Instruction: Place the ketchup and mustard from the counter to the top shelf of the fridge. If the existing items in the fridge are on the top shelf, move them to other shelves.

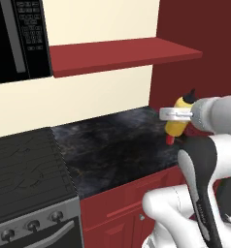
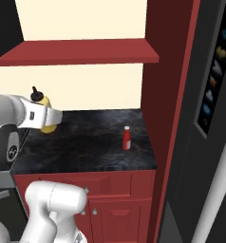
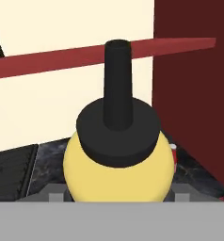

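We closed our jaws on the mustard (image 3: 118, 162) | above bench (image 2: 96, 137) | ketchup (image 2: 127, 138) well apart, nearer fridge (image 2: 214, 118)

Black marbled counter (image 1: 112, 145) mid-frame, red base cabinets (image 2: 110, 199) below it. Stove (image 1: 25, 169) with knobs lower left in left base view, microwave (image 1: 18, 38) upper left. Red wall shelf (image 1: 117, 54) across top against cream wall (image 1: 88, 97).

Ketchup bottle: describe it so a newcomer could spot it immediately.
Find the dark stone counter beside the tall red cabinet wall. Near that wall stands the ketchup bottle, upright and alone. It is small, red and white-capped, unlike the yellow, black-nozzled mustard bottle.
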{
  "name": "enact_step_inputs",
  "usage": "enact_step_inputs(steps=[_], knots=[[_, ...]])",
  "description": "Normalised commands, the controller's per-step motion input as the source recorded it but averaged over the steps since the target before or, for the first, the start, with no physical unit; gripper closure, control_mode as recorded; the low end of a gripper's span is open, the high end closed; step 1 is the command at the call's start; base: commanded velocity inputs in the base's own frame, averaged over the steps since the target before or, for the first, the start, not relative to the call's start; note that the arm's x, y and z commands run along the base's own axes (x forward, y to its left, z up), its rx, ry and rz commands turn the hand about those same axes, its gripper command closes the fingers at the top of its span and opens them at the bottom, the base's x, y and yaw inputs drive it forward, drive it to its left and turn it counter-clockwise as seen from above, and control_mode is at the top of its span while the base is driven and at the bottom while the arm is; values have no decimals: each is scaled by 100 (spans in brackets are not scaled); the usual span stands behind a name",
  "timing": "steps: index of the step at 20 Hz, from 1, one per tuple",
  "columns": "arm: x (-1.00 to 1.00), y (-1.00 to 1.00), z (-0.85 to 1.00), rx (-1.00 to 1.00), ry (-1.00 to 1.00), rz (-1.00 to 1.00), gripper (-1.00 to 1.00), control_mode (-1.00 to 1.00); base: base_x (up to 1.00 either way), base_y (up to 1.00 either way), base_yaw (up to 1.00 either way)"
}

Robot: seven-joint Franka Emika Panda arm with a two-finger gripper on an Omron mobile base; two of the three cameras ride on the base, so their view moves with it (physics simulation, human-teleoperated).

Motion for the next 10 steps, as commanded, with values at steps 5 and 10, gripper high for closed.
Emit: enact_step_inputs(steps=[5,10], knots=[[-100,-1,9,0,-32,9,100,-100,0,0,0],[-40,-6,0,0,-14,3,100,100,-60,-21,-1]])
